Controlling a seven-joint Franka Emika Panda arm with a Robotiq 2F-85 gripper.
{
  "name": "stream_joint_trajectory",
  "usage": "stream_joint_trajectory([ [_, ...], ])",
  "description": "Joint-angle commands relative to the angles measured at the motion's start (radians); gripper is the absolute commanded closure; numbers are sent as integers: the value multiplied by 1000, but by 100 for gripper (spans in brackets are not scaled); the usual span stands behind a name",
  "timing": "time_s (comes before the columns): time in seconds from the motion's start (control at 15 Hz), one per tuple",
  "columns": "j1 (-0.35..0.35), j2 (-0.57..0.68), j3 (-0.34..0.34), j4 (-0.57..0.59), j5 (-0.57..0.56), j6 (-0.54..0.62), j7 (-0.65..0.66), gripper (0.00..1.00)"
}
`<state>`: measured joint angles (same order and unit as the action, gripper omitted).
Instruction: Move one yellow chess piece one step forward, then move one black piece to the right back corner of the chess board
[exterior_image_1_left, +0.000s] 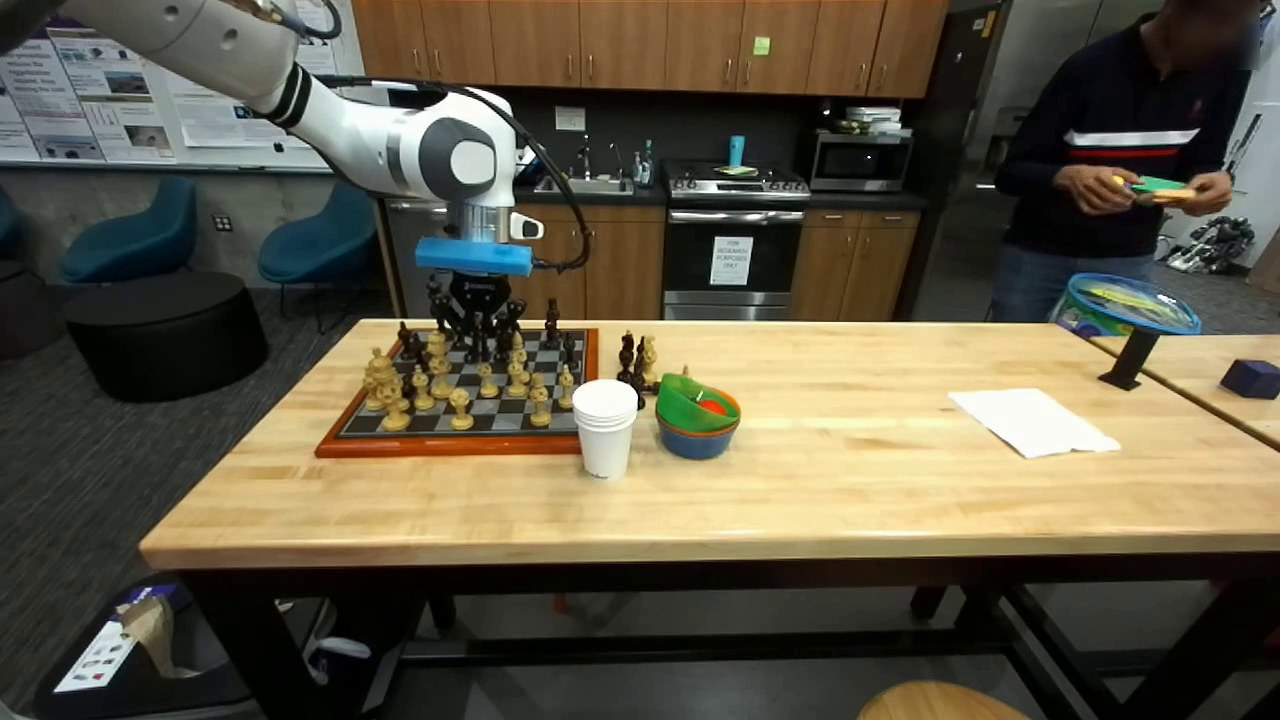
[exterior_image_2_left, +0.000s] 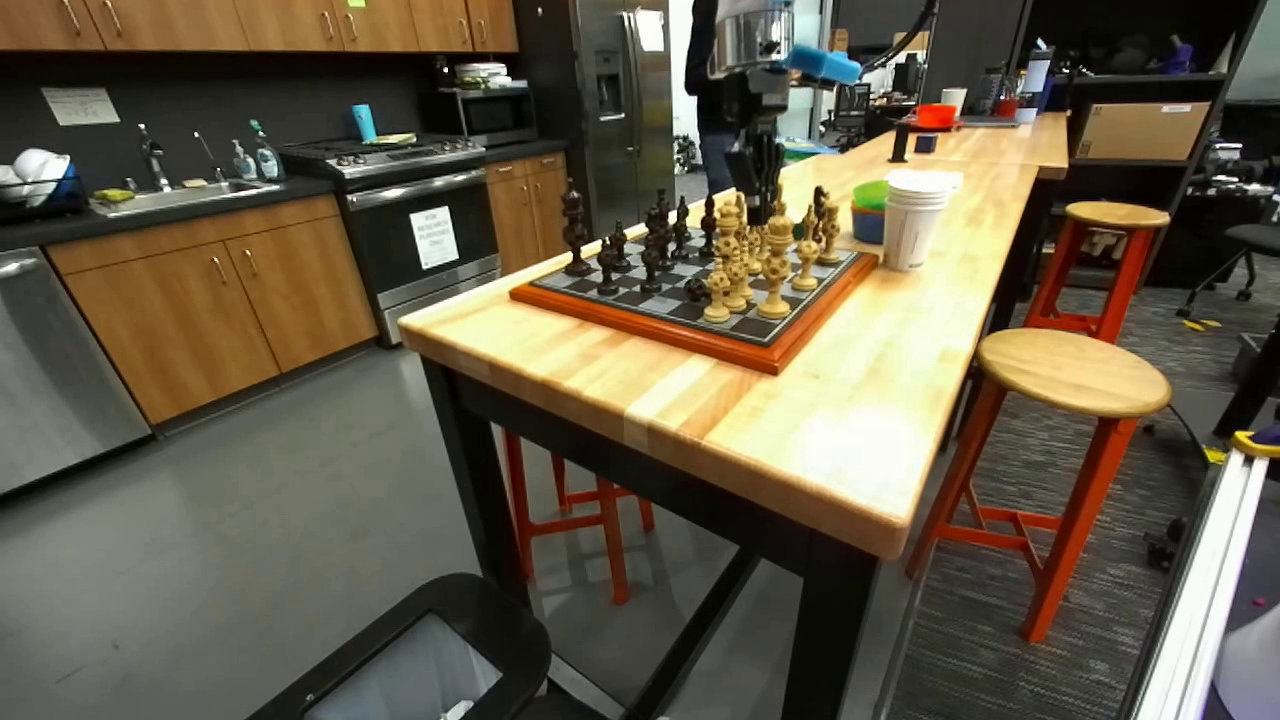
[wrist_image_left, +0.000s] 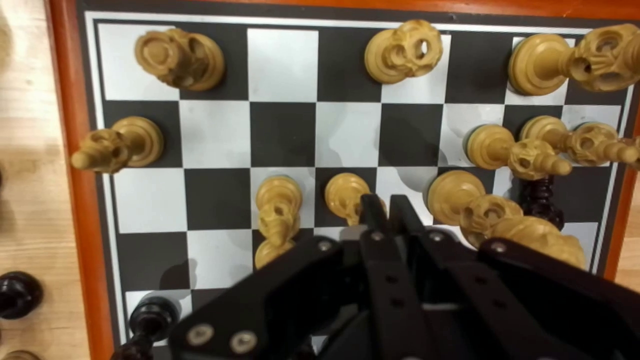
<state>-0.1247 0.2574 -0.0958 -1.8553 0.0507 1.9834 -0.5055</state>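
The chess board (exterior_image_1_left: 440, 446) lies toward the left end of the tabletop (exterior_image_1_left: 850, 500). Above it hangs the gripper (wrist_image_left: 387, 206), pointing down, its fingers (wrist_image_left: 373, 212) together but for a narrow slit at the tips. Whether anything is caught in that slit cannot be told. In the wrist view one fingertip covers part of a yellow chess piece (wrist_image_left: 345, 192); whether they touch is unclear too. In an exterior view, yellow pieces (exterior_image_1_left: 460, 408) stand across the near part of the board, with black pieces (exterior_image_1_left: 551, 322) mostly toward the far side.

Just right of the board are more pieces (exterior_image_1_left: 627, 352), a stack of white cups (exterior_image_1_left: 605, 430) by its near right corner, and a blue bowl (exterior_image_1_left: 697, 440) with a tilted green bowl (exterior_image_1_left: 675, 405) in it. A white sheet (exterior_image_1_left: 1035, 422) lies well to the right.

Beyond the table are wooden cabinets (exterior_image_1_left: 620, 40), a stove (exterior_image_1_left: 690, 255) and a microwave (exterior_image_1_left: 862, 160). At the far right a person (exterior_image_1_left: 1120, 130) holds something green and yellow. Blue chairs (exterior_image_1_left: 130, 235) and a black ottoman (exterior_image_1_left: 165, 335) stand at the left.
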Motion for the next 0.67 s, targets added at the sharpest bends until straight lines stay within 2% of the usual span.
stream_joint_trajectory([
  [0.0,-18,10,19,28,-1,-29,-15,98],
  [0.6,-14,7,33,52,-2,-35,-16,98],
])
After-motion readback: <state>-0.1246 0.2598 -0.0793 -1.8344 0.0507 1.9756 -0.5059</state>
